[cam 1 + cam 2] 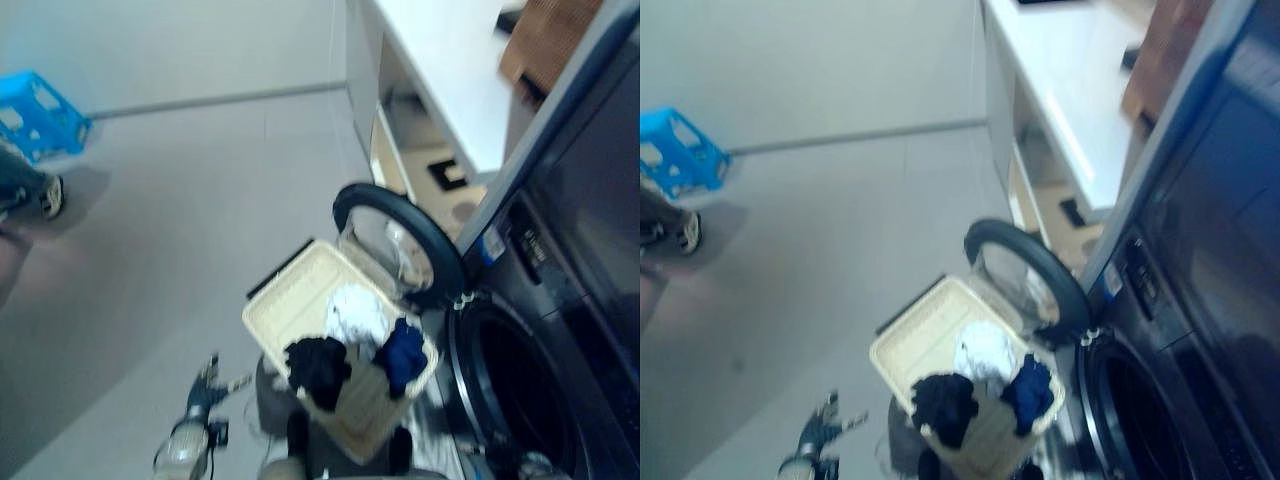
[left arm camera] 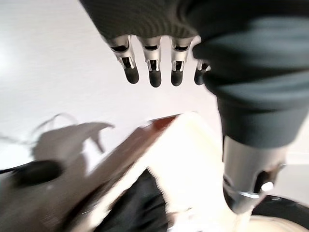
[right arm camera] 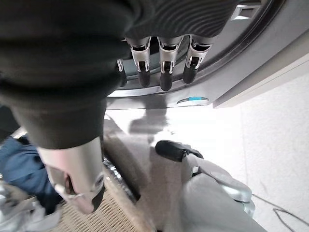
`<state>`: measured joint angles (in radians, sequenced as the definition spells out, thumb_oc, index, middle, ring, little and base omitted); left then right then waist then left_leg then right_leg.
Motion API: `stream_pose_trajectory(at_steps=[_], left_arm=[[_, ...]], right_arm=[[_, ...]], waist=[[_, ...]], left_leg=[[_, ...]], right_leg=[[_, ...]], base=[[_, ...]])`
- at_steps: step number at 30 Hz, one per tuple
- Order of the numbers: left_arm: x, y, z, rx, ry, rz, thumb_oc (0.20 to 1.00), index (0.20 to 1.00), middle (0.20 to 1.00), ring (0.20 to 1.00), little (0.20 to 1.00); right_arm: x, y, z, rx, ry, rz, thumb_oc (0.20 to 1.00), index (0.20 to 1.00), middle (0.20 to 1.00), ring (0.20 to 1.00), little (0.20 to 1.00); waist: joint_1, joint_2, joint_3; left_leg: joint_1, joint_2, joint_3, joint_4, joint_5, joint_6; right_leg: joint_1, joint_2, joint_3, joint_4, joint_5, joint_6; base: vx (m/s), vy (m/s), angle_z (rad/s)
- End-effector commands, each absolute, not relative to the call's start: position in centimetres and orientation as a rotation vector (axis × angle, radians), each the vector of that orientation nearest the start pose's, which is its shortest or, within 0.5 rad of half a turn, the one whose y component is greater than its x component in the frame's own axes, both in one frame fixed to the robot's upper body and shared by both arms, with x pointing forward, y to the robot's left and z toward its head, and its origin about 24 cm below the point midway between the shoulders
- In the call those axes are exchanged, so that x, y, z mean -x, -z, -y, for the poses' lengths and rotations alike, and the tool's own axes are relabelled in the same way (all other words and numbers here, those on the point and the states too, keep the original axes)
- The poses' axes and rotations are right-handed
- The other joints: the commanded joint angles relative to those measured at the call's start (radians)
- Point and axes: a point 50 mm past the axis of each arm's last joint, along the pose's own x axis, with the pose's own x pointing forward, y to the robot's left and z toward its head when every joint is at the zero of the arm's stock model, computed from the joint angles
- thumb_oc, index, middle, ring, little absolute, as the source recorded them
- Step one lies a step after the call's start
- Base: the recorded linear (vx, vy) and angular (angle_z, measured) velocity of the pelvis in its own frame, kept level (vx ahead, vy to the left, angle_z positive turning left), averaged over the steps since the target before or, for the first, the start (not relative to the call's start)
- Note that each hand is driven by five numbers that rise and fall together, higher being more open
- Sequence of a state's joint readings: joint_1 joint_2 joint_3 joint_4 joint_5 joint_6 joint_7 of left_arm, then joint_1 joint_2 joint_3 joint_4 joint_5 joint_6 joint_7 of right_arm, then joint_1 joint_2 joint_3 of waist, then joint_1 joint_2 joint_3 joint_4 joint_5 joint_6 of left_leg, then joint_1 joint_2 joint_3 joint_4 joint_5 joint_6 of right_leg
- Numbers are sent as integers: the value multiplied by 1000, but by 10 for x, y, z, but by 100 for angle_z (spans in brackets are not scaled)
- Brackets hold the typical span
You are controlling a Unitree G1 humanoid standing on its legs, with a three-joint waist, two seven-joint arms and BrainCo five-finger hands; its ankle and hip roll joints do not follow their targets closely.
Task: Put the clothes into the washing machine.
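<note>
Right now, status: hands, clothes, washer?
Left hand open, holding nothing. Right hand open, near the washer. Clothes in the basket, none loaded. Door open, nothing blocking the drum.

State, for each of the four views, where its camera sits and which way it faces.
Left eye view: head, looking down at cream laundry basket beside dark washing machine.
Right eye view: head, same scene slightly offset.
Left wrist view: along left hand, open, beside the basket.
Right wrist view: along right hand, open, toward the machine.
All share the basket.
</note>
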<state>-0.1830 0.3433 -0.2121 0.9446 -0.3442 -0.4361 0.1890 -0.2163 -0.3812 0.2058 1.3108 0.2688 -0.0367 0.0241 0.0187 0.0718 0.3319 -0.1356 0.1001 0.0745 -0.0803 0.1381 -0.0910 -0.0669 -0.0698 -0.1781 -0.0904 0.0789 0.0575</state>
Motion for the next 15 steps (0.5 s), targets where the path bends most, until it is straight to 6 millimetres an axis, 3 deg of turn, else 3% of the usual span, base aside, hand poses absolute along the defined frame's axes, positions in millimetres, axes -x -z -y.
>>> stream_pose_trajectory(at_steps=[1,5,7,15], left_arm=[[-274,13,-256,-251,-331,-84,1000,1000,1000,1000,1000],[-280,5,-254,-273,-330,-48,1000,1000,1000,1000,1000],[-319,-67,-240,-512,-269,258,1000,1000,1000,1000,1000],[-340,-126,-211,-828,-99,527,1000,1000,1000,1000,1000]], right_arm=[[-180,117,281,196,246,-978,1000,1000,1000,1000,1000],[-184,115,281,195,248,-967,1000,1000,1000,1000,1000],[-214,96,286,177,254,-869,1000,1000,1000,1000,1000],[-241,75,291,174,255,-785,1000,1000,1000,1000,1000]], waist=[[33,-42,51],[34,-42,63],[40,-62,172],[22,-77,188]], left_leg=[[25,-42,-10,-7,-81,21],[12,-45,-14,-7,-78,22],[-141,-65,-25,105,-77,25],[-373,-86,-37,251,-94,29]], right_leg=[[-96,-51,33,63,12,75],[-112,-51,34,71,12,75],[-260,-58,42,168,17,77],[-477,-65,44,275,21,83]], base=[[0,0,0],[-37,2,4],[-186,-53,5],[-71,-26,0]])
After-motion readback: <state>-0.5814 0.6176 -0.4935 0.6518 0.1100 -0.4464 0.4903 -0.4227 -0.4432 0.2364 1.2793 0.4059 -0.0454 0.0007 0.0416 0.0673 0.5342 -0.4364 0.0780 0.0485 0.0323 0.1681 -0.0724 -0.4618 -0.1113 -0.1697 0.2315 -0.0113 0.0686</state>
